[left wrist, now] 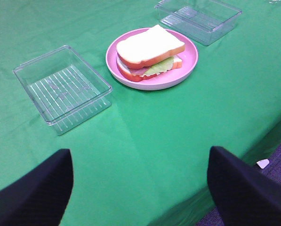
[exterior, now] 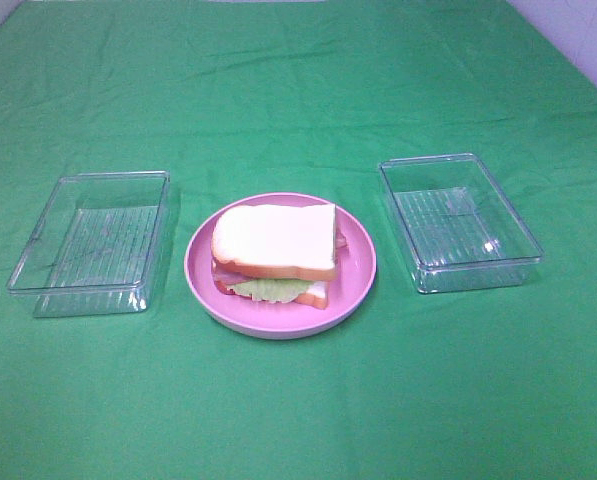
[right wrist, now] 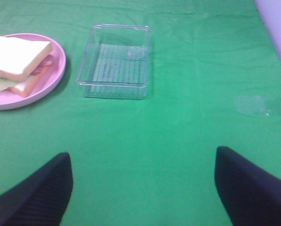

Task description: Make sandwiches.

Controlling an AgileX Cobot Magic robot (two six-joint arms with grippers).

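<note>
One stacked sandwich [exterior: 275, 250] lies on the round pink plate [exterior: 358, 262] in the middle of the green cloth: white bread on top, green lettuce and reddish-pink bacon showing at the edges, bread below. The left wrist view shows the sandwich [left wrist: 149, 49] on the plate [left wrist: 189, 52] far ahead of my left gripper [left wrist: 139, 188], whose black fingers [left wrist: 34, 193] stand wide apart with nothing between them. In the right wrist view my right gripper [right wrist: 142, 188] is open and empty too, with the sandwich [right wrist: 18, 61] far off. Neither arm appears in the high view.
Two clear plastic boxes flank the plate: one on the left [exterior: 93, 243], [left wrist: 62, 87], one on the right [exterior: 458, 220], [right wrist: 116, 61]. A green cloth covers the table; its near edge [left wrist: 267, 136] drops off close to the left gripper.
</note>
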